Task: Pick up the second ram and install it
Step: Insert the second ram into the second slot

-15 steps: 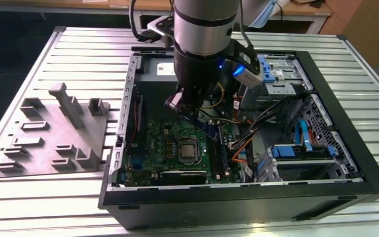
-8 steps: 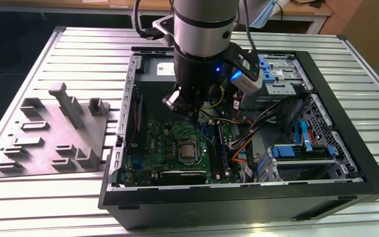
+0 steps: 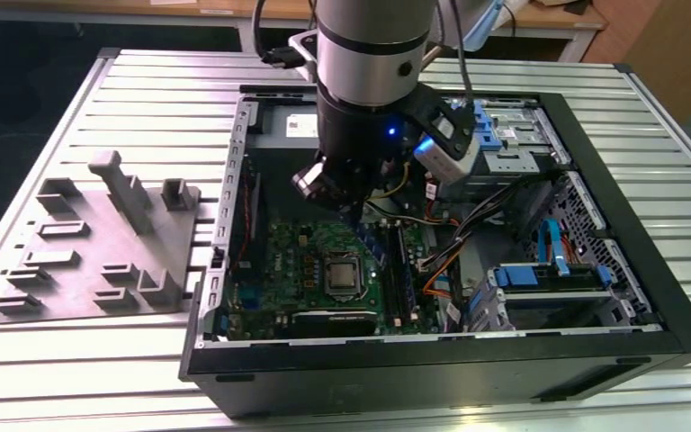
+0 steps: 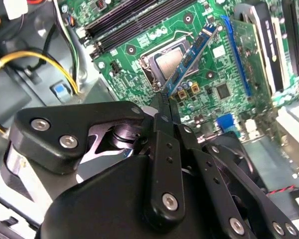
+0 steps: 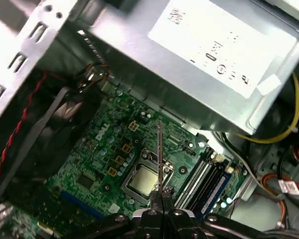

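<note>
The black, multi-link gripper [image 4: 165, 105] is pinching narrow on one end of the second ram [image 4: 193, 54], a long, thin, card-like stick with a blue-green face and small dark chips. In the second wrist view the stick is angling away from the fingertips [image 4: 161, 102], its far end free. The end between the fingertips is hidden. In the first wrist view the ram [image 5: 159, 154] is showing edge-on, as a thin dark line rising from the gripper [image 5: 160, 196].

Behind the stick the green motherboard [image 5: 107, 149] is lying flat in the case, with the square, silver processor socket [image 5: 142, 180] directly behind the ram. The black memory slots [image 5: 204, 181] are lying just beside the socket, and the ram is not sitting in them. Whether any slot is already holding a stick is hard to make out. How far the ram is hanging above the board cannot be told.

Further off, the grey sheet-metal power-supply box [image 5: 199, 64] is standing at the board's edge, with a yellow wire [image 5: 279, 134] curving beside it.

In the exterior view the silver, cylindrical arm [image 3: 370, 54] is reaching down into the open black computer case [image 3: 442, 360], the ram slanting down below its wrist. At the exterior view's left, a grey plastic fixture block [image 3: 94, 261] is resting on the slatted metal table [image 3: 118, 90], well apart from the gripper.
</note>
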`<state>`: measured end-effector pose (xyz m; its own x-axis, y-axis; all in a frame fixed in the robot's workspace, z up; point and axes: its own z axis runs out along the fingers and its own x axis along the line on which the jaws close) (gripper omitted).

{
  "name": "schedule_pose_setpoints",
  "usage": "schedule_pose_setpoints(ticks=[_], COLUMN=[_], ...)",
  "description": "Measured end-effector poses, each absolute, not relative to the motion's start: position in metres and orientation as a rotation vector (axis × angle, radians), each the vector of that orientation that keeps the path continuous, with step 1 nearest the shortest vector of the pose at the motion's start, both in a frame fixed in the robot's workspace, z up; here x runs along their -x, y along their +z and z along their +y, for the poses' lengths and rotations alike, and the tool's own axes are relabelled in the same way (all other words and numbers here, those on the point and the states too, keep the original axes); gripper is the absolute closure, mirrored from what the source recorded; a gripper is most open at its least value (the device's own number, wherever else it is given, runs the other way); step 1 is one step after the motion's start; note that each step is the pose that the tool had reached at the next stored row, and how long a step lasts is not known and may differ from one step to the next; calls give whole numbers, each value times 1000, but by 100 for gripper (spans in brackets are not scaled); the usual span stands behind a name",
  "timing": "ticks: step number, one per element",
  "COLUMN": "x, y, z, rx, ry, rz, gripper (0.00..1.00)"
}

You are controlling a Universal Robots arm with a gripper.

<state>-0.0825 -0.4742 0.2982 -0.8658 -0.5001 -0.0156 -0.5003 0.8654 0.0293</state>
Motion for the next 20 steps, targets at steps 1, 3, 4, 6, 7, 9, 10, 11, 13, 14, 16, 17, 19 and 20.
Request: schedule_pose_setpoints(ticks=[1, 3, 4, 6, 7, 9, 10, 11, 13, 14, 16, 17, 19, 20], x=[83, 83, 83, 83, 83, 83, 83, 83, 83, 83, 83, 83, 83, 83], y=[298, 297, 297, 296, 296, 296, 295, 295, 294, 294, 293, 293, 292, 292], z=[-474, -474, -474, -474, -474, -474, -474, -474, -474, -474, -474, -474, -474, -474], rx=[784, 729, 702, 644, 617, 562, 532, 504, 448, 420, 364, 335, 279, 251], ry=[50, 50, 50, 50, 50, 49, 49, 49, 49, 49, 48, 48, 48, 48], rz=[3034, 3047, 3053, 3065, 3070, 3080, 3085, 3090, 3098, 3101, 3108, 3111, 3116, 3118], gripper=[88, 88, 88, 88, 88, 88, 88, 88, 88, 88, 88, 88, 88, 88])
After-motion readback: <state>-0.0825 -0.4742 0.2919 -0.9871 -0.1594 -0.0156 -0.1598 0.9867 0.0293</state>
